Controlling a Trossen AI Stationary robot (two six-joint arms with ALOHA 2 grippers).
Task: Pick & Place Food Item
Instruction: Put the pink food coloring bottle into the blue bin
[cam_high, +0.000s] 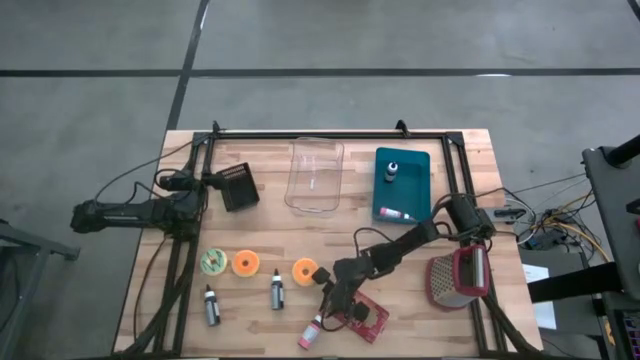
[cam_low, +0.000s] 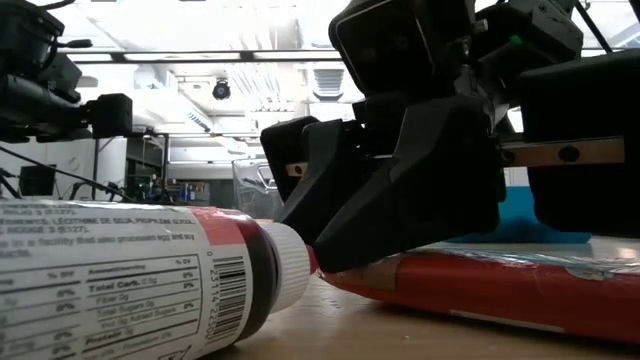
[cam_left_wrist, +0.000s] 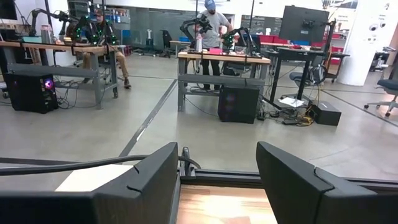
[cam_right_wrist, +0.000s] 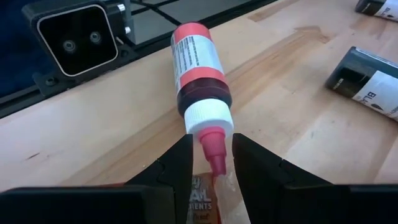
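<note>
A red food packet (cam_high: 366, 319) lies flat on the table near its front edge. A red-labelled squeeze bottle (cam_high: 312, 331) lies on its side beside it, and its red nozzle (cam_right_wrist: 213, 152) points in between my right fingertips. My right gripper (cam_right_wrist: 212, 146) is down at table height, narrowly open over the packet's end nearest the bottle. It also shows in the high view (cam_high: 328, 303) and the low view (cam_low: 320, 255). My left gripper (cam_left_wrist: 217, 186) is open and empty at the table's far left. My right gripper is still closing, with the packet's end (cam_right_wrist: 205, 198) beneath its two fingers, not gripped. The clear sealed edge (cam_right_wrist: 228, 186) is crumpled up against one finger. The fingers slant down from the table's right. The packet (cam_low: 480, 285) lies on the table. I cannot tell whether the nozzle touches the fingers.
A clear tub (cam_high: 315, 177) and a teal tray (cam_high: 415, 165) stand at the back. A red grater (cam_high: 458, 278) is at the right. Orange rolls (cam_high: 245, 262) and small dark bottles (cam_high: 277, 290) lie front left. A black box (cam_high: 238, 187) sits by the left arm. People work in the room beyond.
</note>
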